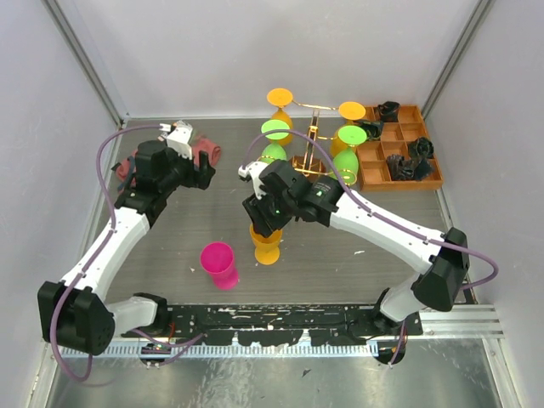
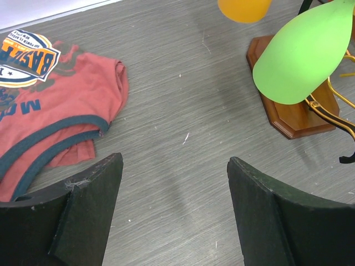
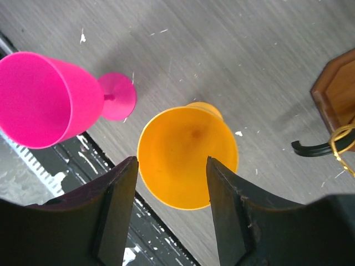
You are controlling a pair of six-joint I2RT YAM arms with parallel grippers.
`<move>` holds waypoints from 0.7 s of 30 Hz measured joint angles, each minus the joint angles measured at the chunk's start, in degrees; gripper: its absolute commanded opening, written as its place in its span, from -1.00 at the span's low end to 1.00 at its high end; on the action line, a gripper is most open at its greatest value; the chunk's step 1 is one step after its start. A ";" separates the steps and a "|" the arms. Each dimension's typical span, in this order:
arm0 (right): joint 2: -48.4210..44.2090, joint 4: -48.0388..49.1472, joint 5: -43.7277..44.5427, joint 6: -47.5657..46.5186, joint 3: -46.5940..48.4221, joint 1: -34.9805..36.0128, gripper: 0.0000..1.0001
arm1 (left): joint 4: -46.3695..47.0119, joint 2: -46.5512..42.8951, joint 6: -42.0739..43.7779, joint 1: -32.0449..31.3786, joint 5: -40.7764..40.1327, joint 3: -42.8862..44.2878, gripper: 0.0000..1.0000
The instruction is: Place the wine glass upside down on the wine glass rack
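Risks, nearest item first. The pink glass point(image 3: 44, 100) stands upright just beside the orange glass point(image 3: 187, 149) on the table point(image 1: 357, 246); we judge that a sideways drift of the arm could knock it over. The orange glass, the one to hang, stands mouth up near the front edge, well apart from the rack point(image 1: 313, 136). The right gripper point(image 3: 171, 166) hangs above it, fingers open on either side of the bowl, nothing clamped. The bowl tapers and looks smooth, so we expect a squeeze high on it may tip the glass or squirt it downward. A weak hold could also slip once the glass is turned over. The left gripper point(image 2: 173, 166) is open and empty over the table, next to a red shirt point(image 2: 61, 105). The rack is already crowded; we think threading a stem in may jostle the hung glasses point(image 1: 274, 129) or shove the light stand.

Counts:
- On the table: two glasses (one pink, one orange).
- Hung upside down: apparently four (two orange, two green).
- Rack: one.
- Shirt: one.
- Compartment tray point(image 1: 425, 181): one, holding dark items too small to count.
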 measured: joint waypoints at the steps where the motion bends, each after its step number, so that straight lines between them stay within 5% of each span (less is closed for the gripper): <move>1: 0.00 -0.37 -0.52 0.33 -0.22 0.22 0.16 | -0.22 -0.20 0.02 0.00 -0.20 -0.02 0.65; 21: 2.84 -4.24 -2.12 1.79 0.61 5.70 0.08 | -2.32 -2.64 0.63 0.00 -1.73 -2.27 0.66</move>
